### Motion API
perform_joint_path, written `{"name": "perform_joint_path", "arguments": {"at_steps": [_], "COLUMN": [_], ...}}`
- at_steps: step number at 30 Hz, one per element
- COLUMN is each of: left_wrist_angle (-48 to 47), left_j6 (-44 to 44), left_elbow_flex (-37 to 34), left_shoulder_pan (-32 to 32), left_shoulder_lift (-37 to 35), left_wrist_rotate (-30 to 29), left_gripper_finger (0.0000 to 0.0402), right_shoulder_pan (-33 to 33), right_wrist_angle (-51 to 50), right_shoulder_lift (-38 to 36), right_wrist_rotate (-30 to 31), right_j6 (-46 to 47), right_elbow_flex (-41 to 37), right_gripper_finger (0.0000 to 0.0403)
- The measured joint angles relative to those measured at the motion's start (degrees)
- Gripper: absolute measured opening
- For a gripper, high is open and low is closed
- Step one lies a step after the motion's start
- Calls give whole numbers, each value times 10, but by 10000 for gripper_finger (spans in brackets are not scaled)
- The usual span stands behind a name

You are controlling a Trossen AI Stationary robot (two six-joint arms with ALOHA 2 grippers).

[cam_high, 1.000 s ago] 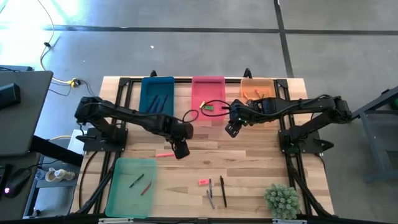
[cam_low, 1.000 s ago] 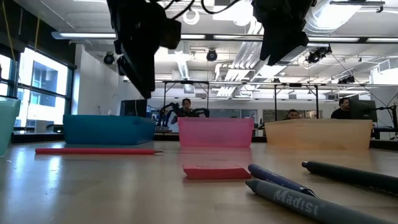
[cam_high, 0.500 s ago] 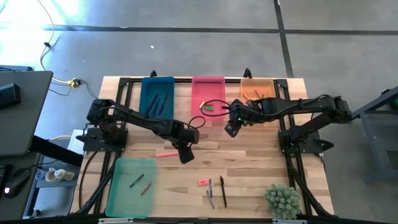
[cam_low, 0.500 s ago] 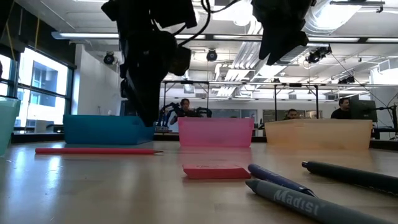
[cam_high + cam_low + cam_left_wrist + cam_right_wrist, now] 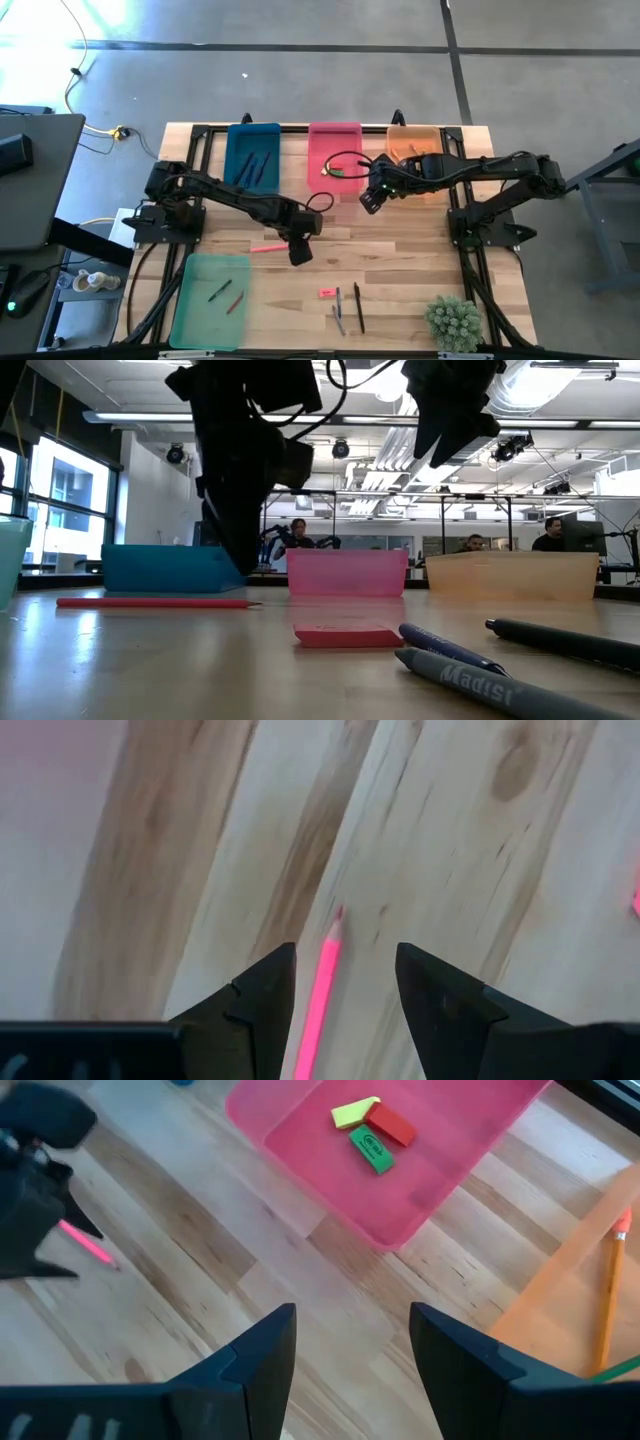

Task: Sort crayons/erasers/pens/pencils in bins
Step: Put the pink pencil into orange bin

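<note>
Pencil [image 5: 322,982], pink, lies on the table [image 5: 400,270] between the left gripper's [image 5: 345,990] open jaws; light, stiff and prone to roll, best pinched mid-shaft. Right gripper [image 5: 350,1350] hangs open near the pink bin [image 5: 440,1170].

Pale, matt wooden table [image 5: 400,270]; smooth, translucent plastic bins [image 5: 335,140].

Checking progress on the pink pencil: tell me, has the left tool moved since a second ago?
Yes. In the high view the left tool shifted slightly down the picture, away from the blue bin, nearer the pink pencil.
</note>
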Motion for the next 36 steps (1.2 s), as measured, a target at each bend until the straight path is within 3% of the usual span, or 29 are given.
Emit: {"name": "perform_joint_path", "arguments": {"at_steps": [18, 24, 36], "left_wrist_angle": [18, 13, -3], "left_j6": [23, 31, 104], "left_elbow_flex": [1, 1, 4], "left_shoulder_pan": [-9, -10, -26], "left_shoulder_lift": [54, 54, 77], "left_wrist_rotate": [-15, -46, -77], "left_gripper_finger": [161, 159, 97], "right_shoulder_pan": [0, 0, -1], "right_wrist_angle": [2, 0, -11], "right_shoulder_lift": [0, 0, -1], "right_wrist_rotate": [0, 0, 2], "right_j6": [13, 12, 11], "right_elbow_flex": [0, 0, 0], "right_gripper_finger": [188, 188, 188]}}
